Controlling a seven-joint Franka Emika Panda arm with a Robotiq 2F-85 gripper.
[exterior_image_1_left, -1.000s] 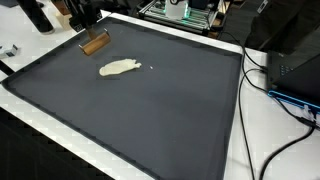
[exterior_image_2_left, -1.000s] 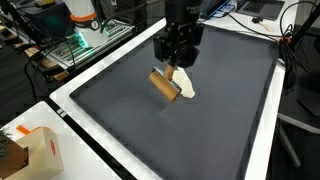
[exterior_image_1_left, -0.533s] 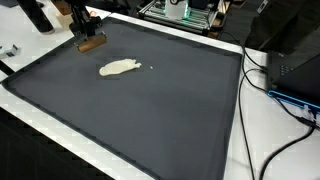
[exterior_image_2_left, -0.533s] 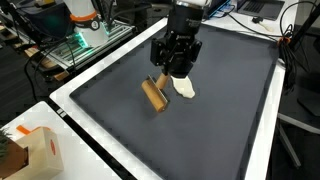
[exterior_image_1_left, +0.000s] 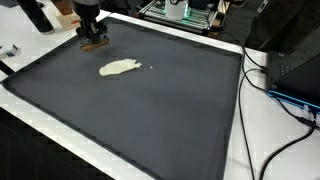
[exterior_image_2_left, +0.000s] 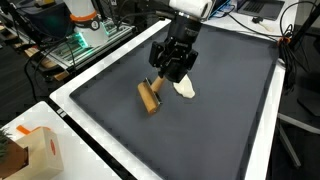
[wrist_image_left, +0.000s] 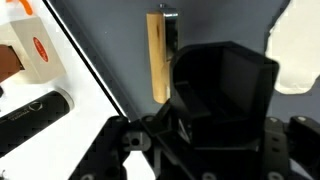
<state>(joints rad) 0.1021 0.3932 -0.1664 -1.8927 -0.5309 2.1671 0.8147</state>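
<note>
My pincer (exterior_image_2_left: 166, 74) hangs low over the dark mat (exterior_image_2_left: 215, 125), in the upper middle of an exterior view, with its black fingers pointing down at the surface. I cannot tell how far apart the jaws stand. My own black housing fills the lower middle of the wrist view and hides the tips, and in both exterior views they blur into 1 dark mass.

The thing nearest me is 1 wooden roller (exterior_image_2_left: 148, 97). It is held up above the mat, just to the lower left of the pincer. It sits right at my fingers, which hold it by its handle. In the wrist view the wooden roller (wrist_image_left: 158, 58) shows as an upright strip in the upper middle of the frame, just left of my housing, with a small metal piece at its top end. In an exterior view it sits in the upper left of the frame (exterior_image_1_left: 94, 44), directly below the pincer (exterior_image_1_left: 89, 30).

1 flattened piece of cream dough (exterior_image_2_left: 185, 88) lies on the mat just right of the pincer, with me between it and the roller.

Off the mat, a cardboard box (exterior_image_2_left: 32, 150) stands on the white table (exterior_image_2_left: 100, 140) in the lower left corner. Cables (exterior_image_1_left: 275, 80) trail along the right edge of an exterior view.
</note>
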